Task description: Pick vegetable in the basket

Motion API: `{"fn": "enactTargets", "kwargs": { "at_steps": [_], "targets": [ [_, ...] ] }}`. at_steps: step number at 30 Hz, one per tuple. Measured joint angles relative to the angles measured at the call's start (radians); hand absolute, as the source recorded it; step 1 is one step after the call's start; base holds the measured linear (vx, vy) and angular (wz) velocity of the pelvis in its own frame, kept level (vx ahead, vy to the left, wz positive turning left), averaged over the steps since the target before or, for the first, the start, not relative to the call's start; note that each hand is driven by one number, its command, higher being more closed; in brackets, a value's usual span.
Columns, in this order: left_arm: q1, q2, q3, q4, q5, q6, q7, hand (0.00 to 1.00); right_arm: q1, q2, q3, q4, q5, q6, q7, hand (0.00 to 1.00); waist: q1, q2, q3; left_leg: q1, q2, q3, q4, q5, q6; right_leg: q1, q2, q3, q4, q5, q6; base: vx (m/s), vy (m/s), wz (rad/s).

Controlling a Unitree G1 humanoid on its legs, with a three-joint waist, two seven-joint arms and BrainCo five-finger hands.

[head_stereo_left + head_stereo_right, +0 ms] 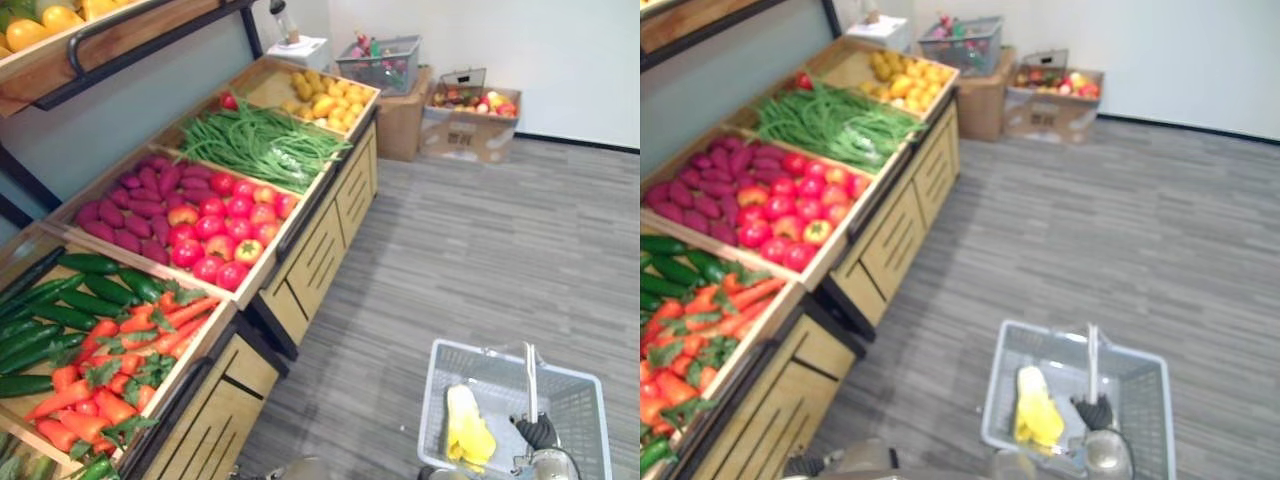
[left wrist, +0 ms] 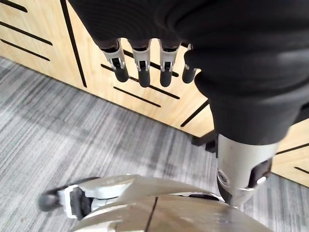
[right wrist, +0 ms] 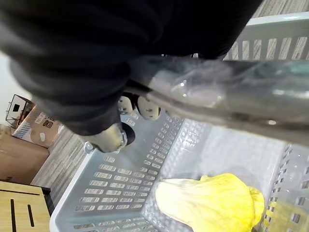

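Far left of both hands: wooden produce stand (image 1: pixel 310 260) with crates of cucumbers (image 1: pixel 78 300), carrots (image 1: pixel 112 407), tomatoes (image 1: pixel 225 235) and green beans (image 1: pixel 260 145).

Left hand (image 2: pixel 154 29) hangs low by the stand's slotted front panel. Its fingers (image 2: pixel 143 67) are loose and nearly straight, nothing in them, the panel just past the tips.

To its right, a grey basket (image 1: pixel 437 395) hangs from the right hand (image 1: pixel 535 432). Those fingers wrap over the handle (image 1: pixel 530 385), clamped on it.

The yellow leafy vegetable (image 1: pixel 466 428) lies on the basket floor, below and just left of the right hand. Its long axis runs near-to-far, parallel with the handle. Paler, narrower end points away from the robot, frilled end toward it.
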Motion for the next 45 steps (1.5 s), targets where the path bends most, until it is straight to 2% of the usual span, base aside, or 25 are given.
{"fn": "enactTargets", "kwargs": {
  "at_steps": [1, 2, 4, 7, 10, 13, 17, 18, 28, 35, 41, 45],
  "targets": [
    [0.001, -0.002, 0.000, 0.000, 0.001, 0.001, 0.001, 0.00, 0.004, 0.000, 0.001, -0.004, 0.014, 0.000, 0.000, 1.00, -0.001, 0.005, -0.001, 0.009, -0.002, -0.003, -0.176, 0.113, 0.035, 0.004, 0.007, 0.006, 0.000, -0.004, 0.020, 0.15, 0.195, -0.15],
    [0.001, -0.004, 0.001, 0.000, 0.002, 0.000, 0.001, 0.00, 0.007, -0.002, -0.001, -0.006, 0.014, 0.000, 0.000, 1.00, 0.000, 0.013, 0.000, 0.012, -0.002, -0.006, -0.230, 0.144, 0.038, 0.009, 0.014, 0.012, -0.001, -0.011, 0.038, 0.16, 0.228, -0.05],
    [-0.004, 0.012, -0.004, -0.002, 0.011, 0.000, 0.000, 0.00, 0.019, 0.020, 0.004, -0.008, 0.018, -0.004, 0.000, 1.00, -0.008, -0.025, -0.004, 0.065, -0.051, -0.009, -0.346, 0.129, 0.040, 0.011, -0.013, 0.028, -0.038, -0.010, 0.065, 0.15, 0.215, 0.10],
    [-0.002, 0.032, -0.031, 0.001, 0.019, 0.010, 0.000, 0.00, 0.021, 0.025, 0.004, -0.005, 0.023, -0.006, 0.001, 1.00, -0.002, -0.048, -0.005, 0.097, -0.095, 0.019, -0.403, 0.144, 0.061, 0.015, -0.045, 0.057, -0.063, 0.004, 0.088, 0.07, 0.141, -0.09],
    [0.005, 0.043, -0.082, 0.011, 0.057, 0.012, -0.002, 0.00, 0.025, 0.026, 0.005, -0.003, 0.024, -0.007, 0.002, 1.00, -0.004, -0.035, -0.013, 0.164, -0.135, 0.049, -0.508, 0.179, 0.073, 0.018, -0.065, 0.092, -0.077, 0.010, 0.107, 0.04, 0.090, -0.26],
    [-0.001, 0.046, -0.109, 0.017, 0.064, 0.011, -0.008, 0.00, 0.023, 0.025, 0.005, -0.002, 0.024, -0.008, 0.003, 1.00, -0.011, -0.027, -0.018, 0.200, -0.145, 0.060, -0.589, 0.215, 0.076, 0.012, -0.065, 0.100, -0.080, 0.012, 0.114, 0.04, 0.026, -0.12],
    [-0.001, 0.057, -0.122, 0.018, 0.088, 0.010, -0.008, 0.00, 0.021, 0.026, 0.035, 0.005, 0.024, -0.007, 0.005, 1.00, -0.010, -0.038, -0.023, 0.205, -0.141, 0.062, -0.595, 0.216, 0.076, 0.012, -0.058, 0.103, -0.081, 0.012, 0.115, 0.02, -0.004, -0.02],
    [-0.007, 0.086, -0.140, 0.060, 0.089, 0.012, -0.007, 0.00, -0.031, 0.038, 0.105, 0.110, 0.024, -0.010, 0.014, 1.00, -0.003, -0.068, -0.044, 0.224, -0.140, 0.071, -0.602, 0.206, 0.065, 0.047, -0.052, 0.114, -0.126, 0.017, 0.121, 0.00, 0.000, 0.00],
    [-0.006, 0.086, -0.138, 0.060, 0.088, 0.010, -0.008, 0.00, -0.031, 0.038, 0.099, 0.119, 0.053, -0.010, 0.011, 1.00, -0.003, -0.068, -0.044, 0.224, -0.140, 0.069, -0.602, 0.206, 0.065, 0.050, -0.052, 0.106, -0.127, 0.017, 0.121, 0.00, 0.000, 0.00],
    [0.003, 0.082, -0.109, 0.061, 0.073, -0.015, -0.042, 0.00, -0.040, 0.039, 0.038, 0.185, 0.105, -0.011, -0.002, 1.00, -0.003, -0.062, -0.049, 0.248, -0.134, 0.075, -0.602, 0.203, 0.062, 0.083, -0.047, 0.097, -0.143, 0.021, 0.120, 0.00, -0.002, 0.00],
    [0.008, 0.067, -0.072, 0.060, 0.003, -0.025, -0.047, 0.00, -0.033, 0.039, -0.003, 0.189, 0.112, -0.008, -0.003, 1.00, -0.004, -0.057, -0.053, 0.241, -0.131, 0.058, -0.602, 0.203, 0.062, 0.093, -0.044, 0.076, -0.161, 0.027, 0.120, 0.00, -0.009, 0.06],
    [0.010, 0.055, -0.038, 0.060, -0.002, -0.025, -0.047, 0.00, -0.026, 0.040, -0.007, 0.190, 0.111, -0.005, -0.005, 1.00, -0.004, -0.057, -0.053, 0.240, -0.131, 0.044, -0.602, 0.203, 0.061, 0.116, -0.043, 0.049, -0.179, 0.027, 0.120, 0.02, -0.015, 0.17]
  ]
}}
